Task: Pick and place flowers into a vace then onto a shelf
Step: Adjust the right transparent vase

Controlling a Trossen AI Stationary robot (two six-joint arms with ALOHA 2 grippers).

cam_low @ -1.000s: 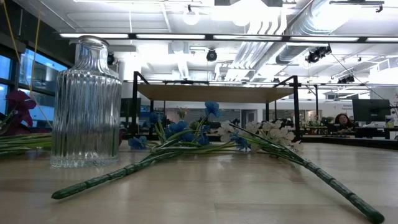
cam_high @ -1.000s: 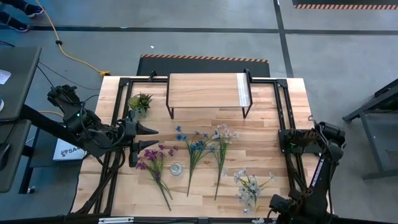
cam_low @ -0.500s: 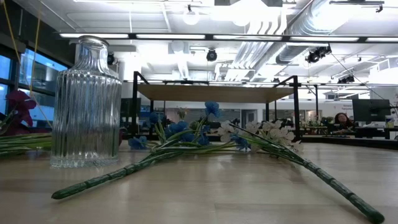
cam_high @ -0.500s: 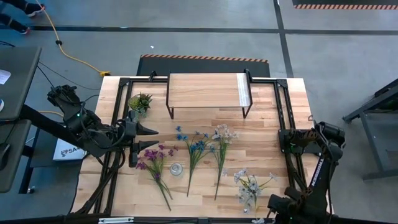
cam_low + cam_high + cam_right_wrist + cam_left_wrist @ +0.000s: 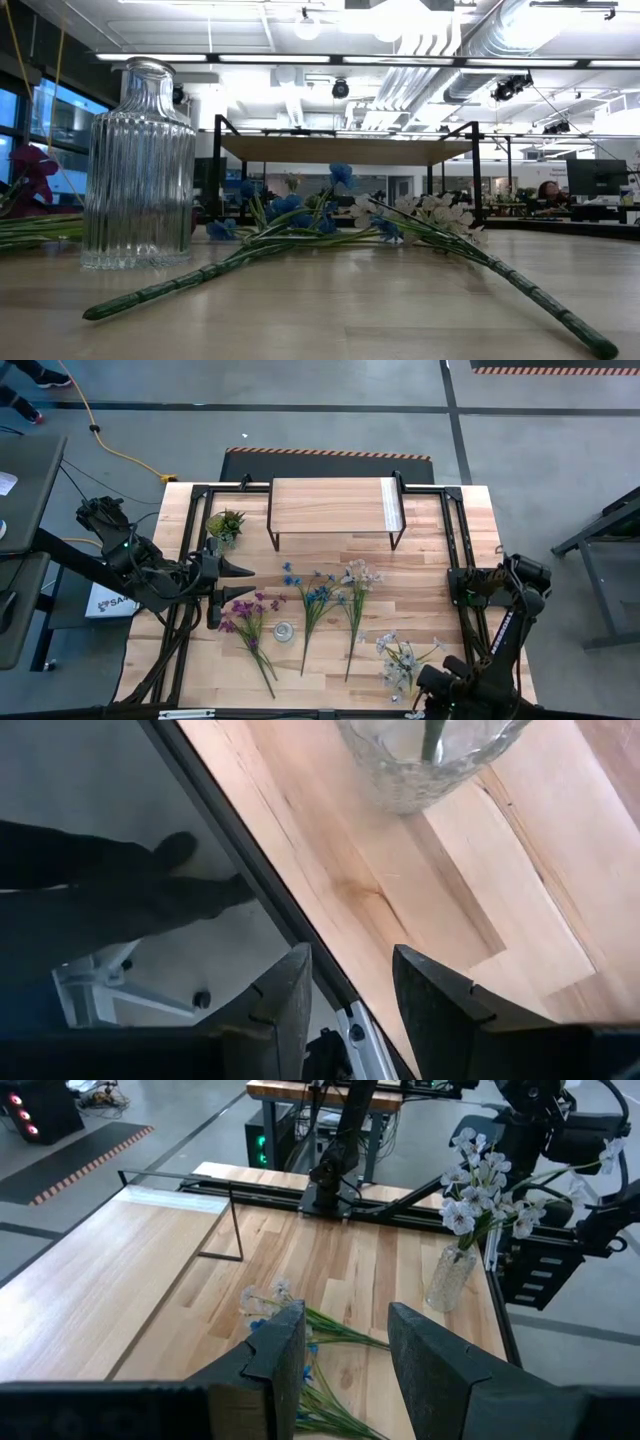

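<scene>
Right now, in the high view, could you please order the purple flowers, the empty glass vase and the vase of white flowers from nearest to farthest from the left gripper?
From the left gripper:
1. Purple flowers, just below its fingertips.
2. Empty glass vase, right of that spray.
3. Vase of white flowers, near the right arm.

I work in a big open lab or workshop hall. Over me are exposed ducts (image 5: pixel 420 60) and long ceiling lights (image 5: pixel 300 57). The grey concrete floor (image 5: pixel 330 425) has striped hazard tape (image 5: pixel 330 453) and a yellow cable (image 5: pixel 125 455); desks with monitors (image 5: pixel 595 178) stand behind my wood table (image 5: pixel 420 600).
</scene>
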